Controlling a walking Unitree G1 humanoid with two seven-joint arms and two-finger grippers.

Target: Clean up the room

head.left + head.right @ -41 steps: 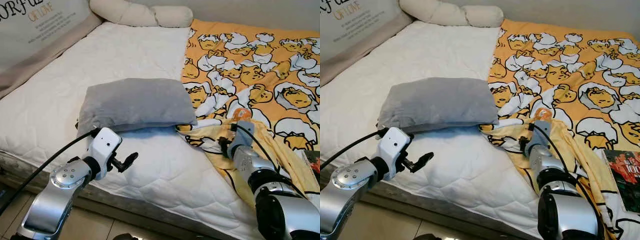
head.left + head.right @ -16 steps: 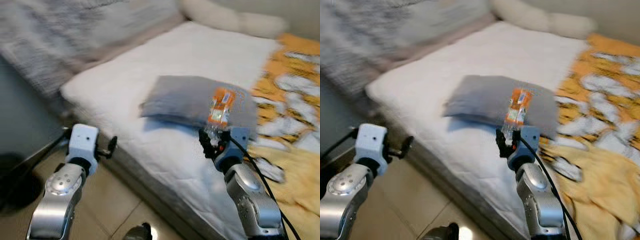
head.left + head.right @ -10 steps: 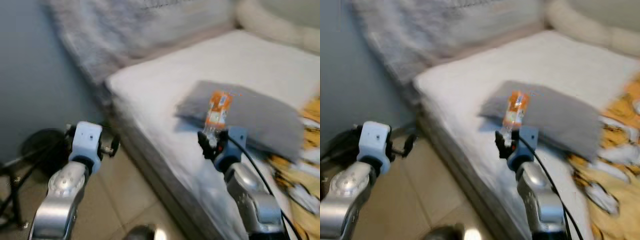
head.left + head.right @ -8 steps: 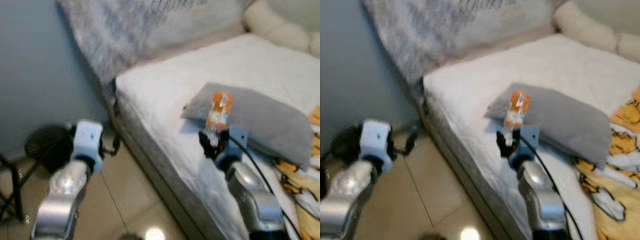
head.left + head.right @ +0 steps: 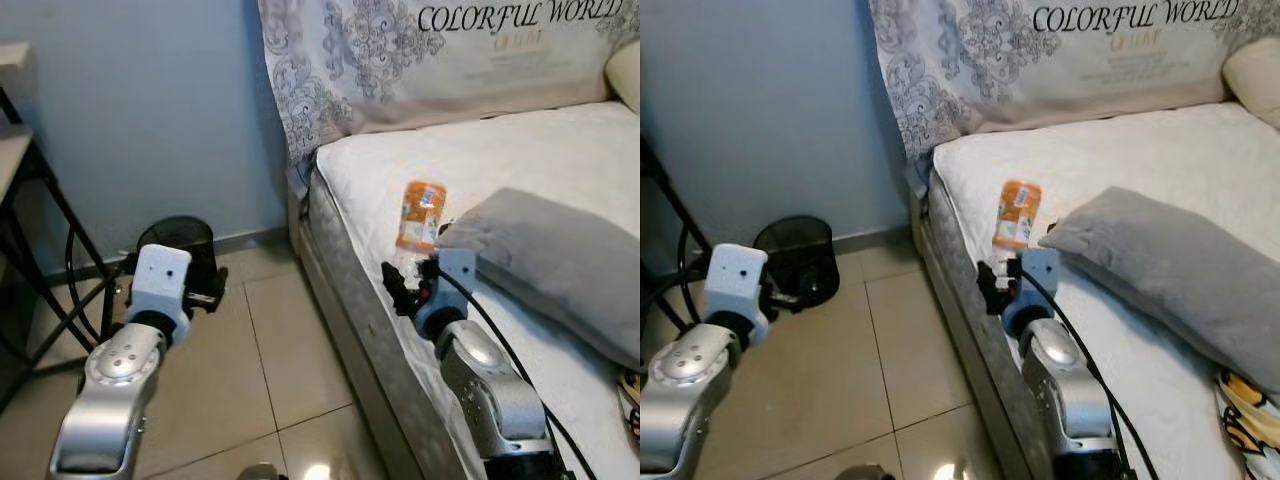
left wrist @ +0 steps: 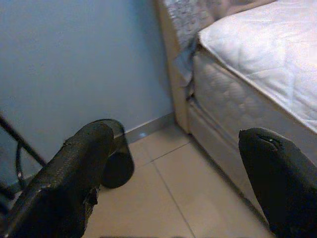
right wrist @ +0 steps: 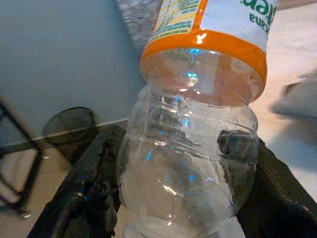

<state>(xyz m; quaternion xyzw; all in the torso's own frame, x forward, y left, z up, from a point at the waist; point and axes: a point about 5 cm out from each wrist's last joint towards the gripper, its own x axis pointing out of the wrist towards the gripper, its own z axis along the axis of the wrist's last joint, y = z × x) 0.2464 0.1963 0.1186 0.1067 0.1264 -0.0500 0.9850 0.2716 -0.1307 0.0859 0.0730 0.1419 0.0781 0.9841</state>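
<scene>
The bed [image 5: 500,170] fills the right side, and left of its corner, on the floor by the blue wall, stands the black bin [image 5: 798,258], nearer to the left gripper [image 5: 205,295], whose fingers stand wide apart and empty. The right gripper [image 5: 408,290] clamps the clear bottle [image 5: 420,215] with orange label nearly level above the bed's edge, well apart from the bin. The right wrist view shows the two fingers pressing the bottle's clear lower body, which the head views leave too small to judge
</scene>
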